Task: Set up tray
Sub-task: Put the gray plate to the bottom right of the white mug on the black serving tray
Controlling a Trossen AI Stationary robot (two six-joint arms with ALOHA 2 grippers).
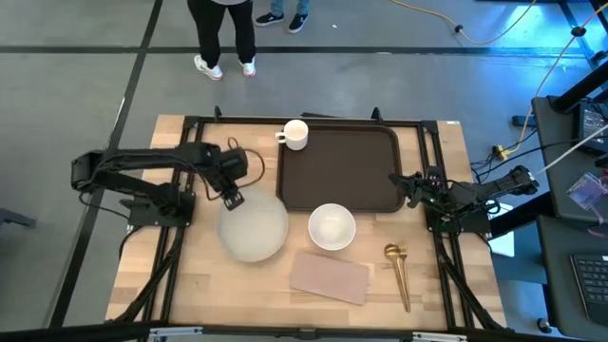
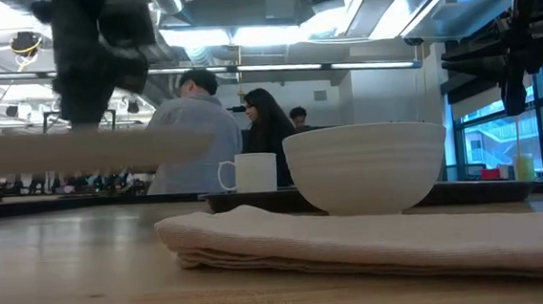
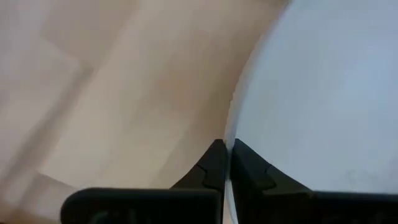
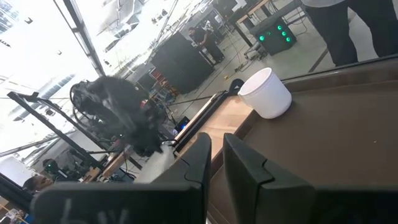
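A white plate (image 1: pixel 254 228) is up in the air at the table's left; in the low view it is a pale level band (image 2: pixel 70 149) above the tabletop. My left gripper (image 1: pixel 232 198) is shut on it. The dark brown tray (image 1: pixel 342 169) lies at the table's far middle. A white mug (image 1: pixel 295 134) stands at its far left corner. A white bowl (image 1: pixel 332 226) stands on the table by the tray's near rim. My right gripper (image 1: pixel 410 185) is slightly open over the tray's right rim and touches nothing. My left gripper pinches the plate's rim (image 3: pixel 229 127) between its two fingers, on the plate's far left side. The fingers (image 3: pixel 211 165) slant down from the table's far left. The plate is lifted clear of the table and hangs about level.
A pinkish-tan napkin (image 1: pixel 330 277) lies folded near the table's front edge, and a gold spoon (image 1: pixel 398 271) lies to its right. A dark frame (image 1: pixel 176 247) runs along the table's sides. People stand beyond the far edge (image 1: pixel 226 38).
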